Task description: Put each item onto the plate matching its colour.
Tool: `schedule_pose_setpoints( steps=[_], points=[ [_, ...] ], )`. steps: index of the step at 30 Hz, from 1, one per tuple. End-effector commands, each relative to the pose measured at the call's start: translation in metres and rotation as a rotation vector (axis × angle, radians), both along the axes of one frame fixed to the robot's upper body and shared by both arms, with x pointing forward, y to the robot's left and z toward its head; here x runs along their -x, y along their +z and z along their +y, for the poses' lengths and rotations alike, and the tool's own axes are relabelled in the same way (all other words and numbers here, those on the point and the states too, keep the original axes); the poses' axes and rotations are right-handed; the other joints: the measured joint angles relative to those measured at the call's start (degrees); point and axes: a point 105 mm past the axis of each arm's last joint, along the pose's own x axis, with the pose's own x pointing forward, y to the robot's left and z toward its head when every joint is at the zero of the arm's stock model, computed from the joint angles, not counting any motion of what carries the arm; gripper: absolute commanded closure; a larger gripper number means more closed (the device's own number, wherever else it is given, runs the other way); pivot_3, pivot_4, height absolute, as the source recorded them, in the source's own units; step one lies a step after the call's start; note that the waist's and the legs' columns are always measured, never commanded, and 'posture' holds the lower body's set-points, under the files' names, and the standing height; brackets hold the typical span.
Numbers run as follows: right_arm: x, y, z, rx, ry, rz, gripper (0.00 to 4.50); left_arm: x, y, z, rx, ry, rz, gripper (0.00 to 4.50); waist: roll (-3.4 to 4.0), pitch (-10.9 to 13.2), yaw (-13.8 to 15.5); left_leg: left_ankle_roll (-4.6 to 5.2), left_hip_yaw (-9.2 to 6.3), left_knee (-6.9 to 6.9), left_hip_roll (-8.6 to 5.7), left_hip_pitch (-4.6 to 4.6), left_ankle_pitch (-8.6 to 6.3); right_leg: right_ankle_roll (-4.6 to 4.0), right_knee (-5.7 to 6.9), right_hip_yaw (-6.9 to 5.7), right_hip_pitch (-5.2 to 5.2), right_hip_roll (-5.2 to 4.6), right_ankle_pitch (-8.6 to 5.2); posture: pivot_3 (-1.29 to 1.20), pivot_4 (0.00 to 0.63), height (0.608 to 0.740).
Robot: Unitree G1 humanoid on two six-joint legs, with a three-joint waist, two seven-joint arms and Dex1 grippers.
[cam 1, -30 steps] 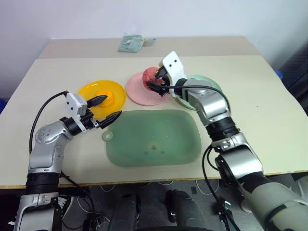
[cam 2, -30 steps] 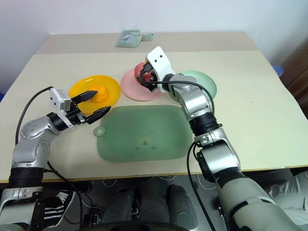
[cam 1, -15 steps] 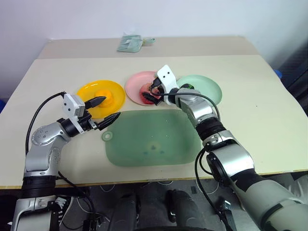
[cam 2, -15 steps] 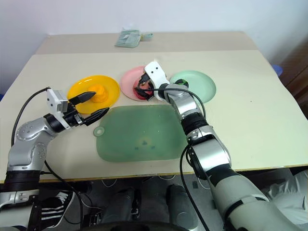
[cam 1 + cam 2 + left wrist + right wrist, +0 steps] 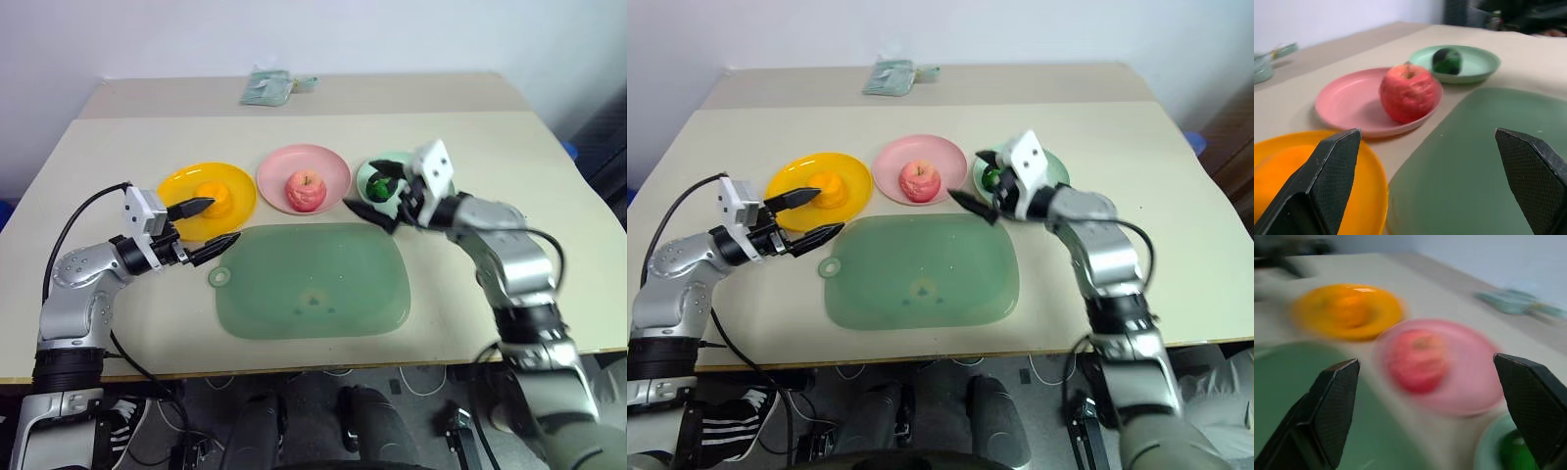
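The pinkish-red apple (image 5: 306, 190) stands on the pale pink plate (image 5: 334, 166). On the yellow-orange plate (image 5: 180, 186) sits the orange fruit (image 5: 218, 196). A dark green lumpy ball (image 5: 992, 176) lies on the mint green plate (image 5: 1051, 168), partly behind my right gripper (image 5: 359, 185). That gripper is open and empty, hovering between the pink and green plates with its fingers pointing left. My left gripper (image 5: 219, 221) is open too, at the yellow plate's near edge, level and pointing right. The left wrist view looks across to the apple (image 5: 1409, 93) and green ball (image 5: 1447, 59).
A large translucent green mat (image 5: 313, 279) with a handle hole lies in front of the three plates. At the back of the table a folded pale green cloth (image 5: 266, 86) lies. Bare tabletop stretches to the right of the green plate.
My right gripper opened, left the apple on the pink plate and drew back to the right, toward the green plate. The left gripper has stayed where it was.
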Motion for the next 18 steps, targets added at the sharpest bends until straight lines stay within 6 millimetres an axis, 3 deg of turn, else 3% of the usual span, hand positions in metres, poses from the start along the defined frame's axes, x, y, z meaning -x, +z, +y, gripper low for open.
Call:
schedule_pose_setpoints(
  steps=[1,4,7,18],
  points=[
    [0.04,0.03,0.008,0.007,0.13,-0.131,0.05,0.006,0.029,0.015,0.035,-0.033,-0.085,0.0,0.0,0.0,-0.3,0.0,0.0,0.03,0.01,0.04,0.0,-0.01,0.05,0.01,0.02,0.03,0.01,0.0,0.15,0.734],
    [0.044,0.014,-0.001,0.078,0.115,-0.087,0.05,0.003,0.022,0.025,0.013,-0.021,-0.071,0.0,-0.02,0.0,0.0,0.0,-0.02,0.03,0.05,0.76,0.01,-0.1,-0.02,0.02,0.69,0.16,-0.03,0.0,0.15,0.734],
    [0.033,-0.006,-0.015,0.178,0.048,-0.101,0.05,0.005,0.012,0.031,-0.004,-0.033,-0.029,0.0,-0.03,0.0,0.2,-0.01,0.06,-0.02,0.01,1.01,0.01,-0.29,-0.14,0.06,0.96,0.15,-0.15,0.0,0.15,0.734],
    [0.038,-0.022,-0.026,0.176,0.002,-0.085,0.05,0.009,0.007,0.034,-0.045,-0.063,-0.002,0.0,-0.08,0.0,0.3,0.1,0.11,0.02,-0.03,0.81,-0.06,-0.04,-0.15,0.08,0.81,0.07,-0.07,0.0,0.15,0.734]
  ],
)
